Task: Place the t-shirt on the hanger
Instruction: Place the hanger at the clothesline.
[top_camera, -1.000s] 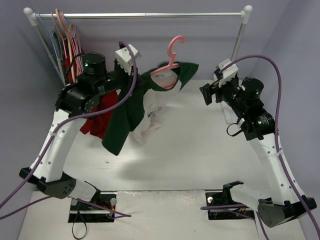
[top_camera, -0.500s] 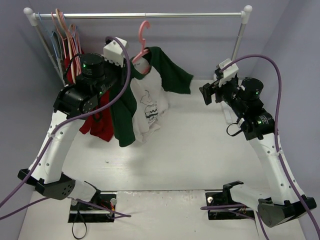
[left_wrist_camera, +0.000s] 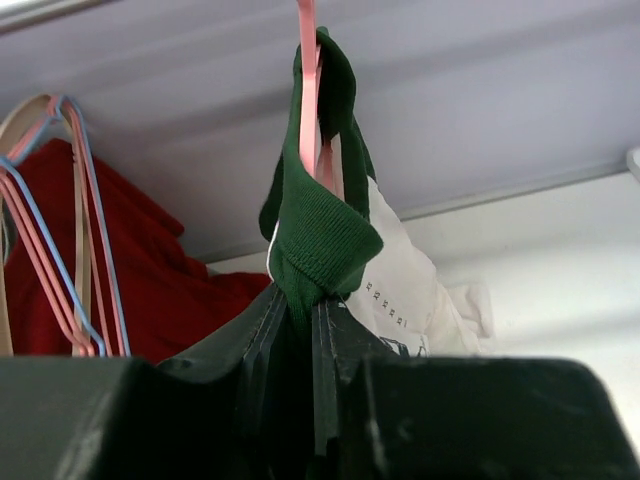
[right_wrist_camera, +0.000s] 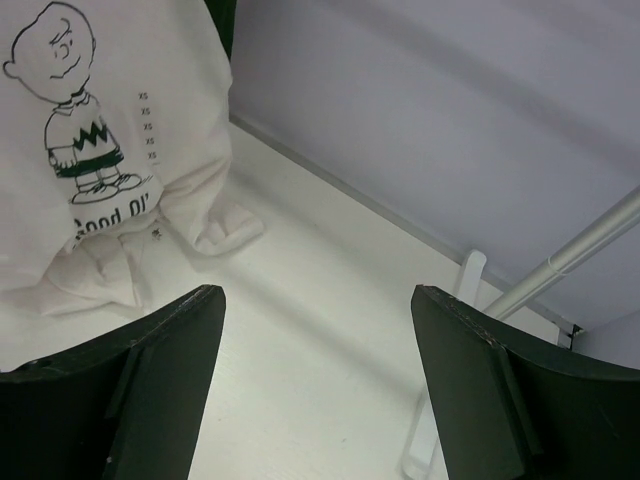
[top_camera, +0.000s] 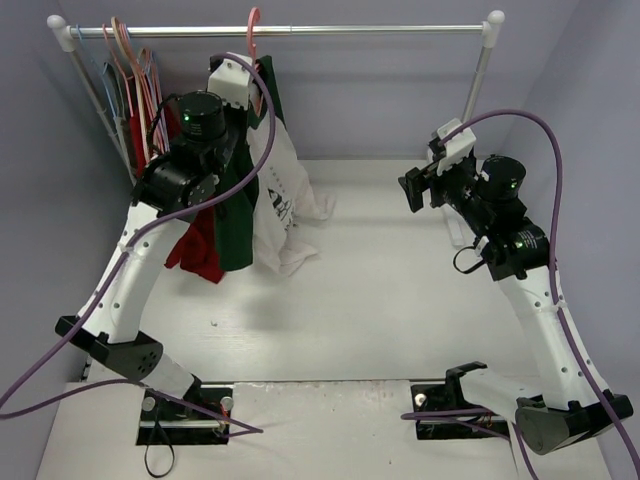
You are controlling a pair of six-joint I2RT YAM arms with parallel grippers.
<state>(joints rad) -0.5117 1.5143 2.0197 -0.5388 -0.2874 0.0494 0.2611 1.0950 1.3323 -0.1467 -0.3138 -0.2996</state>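
Item: t-shirt (top_camera: 272,185), one, white body with dark green shoulders and sleeves and a cartoon boy printed on the chest. It hangs from the pink hanger (left_wrist_camera: 307,90), one, with the green neckband wrapped around the hanger's stem and its lower white folds apparently resting on the table (top_camera: 400,300). Location: high at the left part of the rail (top_camera: 380,30), with the hanger's hook at rail height. Whether the hook actually sits over the rail cannot be told. Left gripper (left_wrist_camera: 300,350), one: clamped on the ribbed green collar and the hanger together, carrying both. Right gripper (right_wrist_camera: 314,320), one: jaws spread wide with nothing between them, well apart from the garment. Progress, as judged: dressing the hanger looks essentially done, since the shoulders drape either side of the frame. What is left appears to be settling the hook on the rail, if required, and letting go. Other stock: red garment (top_camera: 200,250), one, hanging just behind the t-shirt. There is also a cluster of spare hangers (top_camera: 125,70) in pink and blue-grey at the rail's left end, too overlapped to count.
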